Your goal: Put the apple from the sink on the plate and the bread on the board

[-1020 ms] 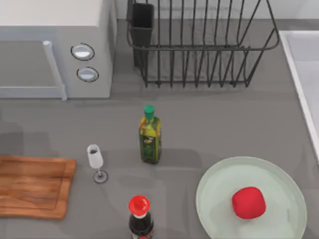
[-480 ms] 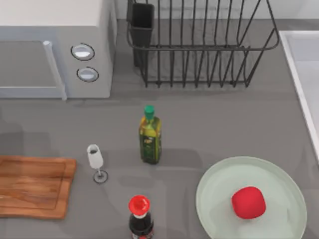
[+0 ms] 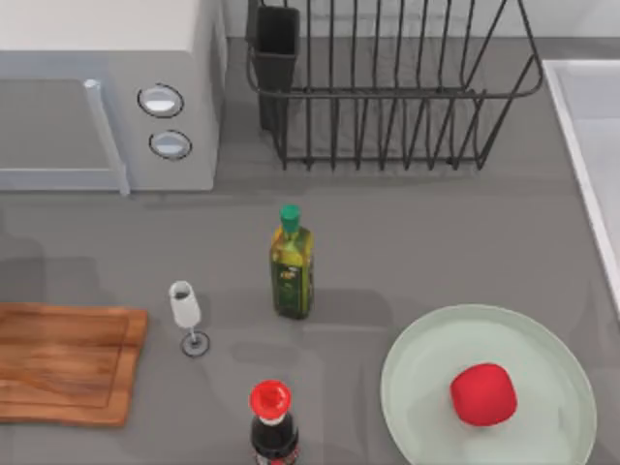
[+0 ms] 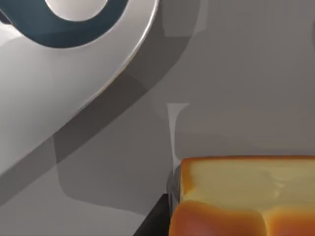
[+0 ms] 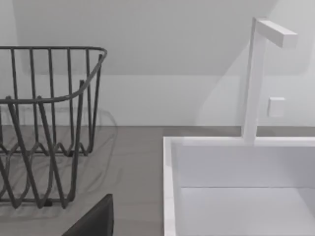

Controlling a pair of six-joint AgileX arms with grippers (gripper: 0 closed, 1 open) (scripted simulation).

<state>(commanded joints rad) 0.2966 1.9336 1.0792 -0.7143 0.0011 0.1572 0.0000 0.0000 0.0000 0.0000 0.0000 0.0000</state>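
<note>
On the plate (image 3: 426, 339) at the surface's right, the apple (image 3: 482, 394) sits. My left wrist camera shows the bread (image 4: 243, 196) up close; the board (image 3: 63, 360) lies bare at left. Either arm's fingers: I cannot tell.

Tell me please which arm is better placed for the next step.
Left, probably. The apple already lies on the plate, so the bread remains. It shows close in the left wrist view, while the right wrist view faces the sink.
</note>
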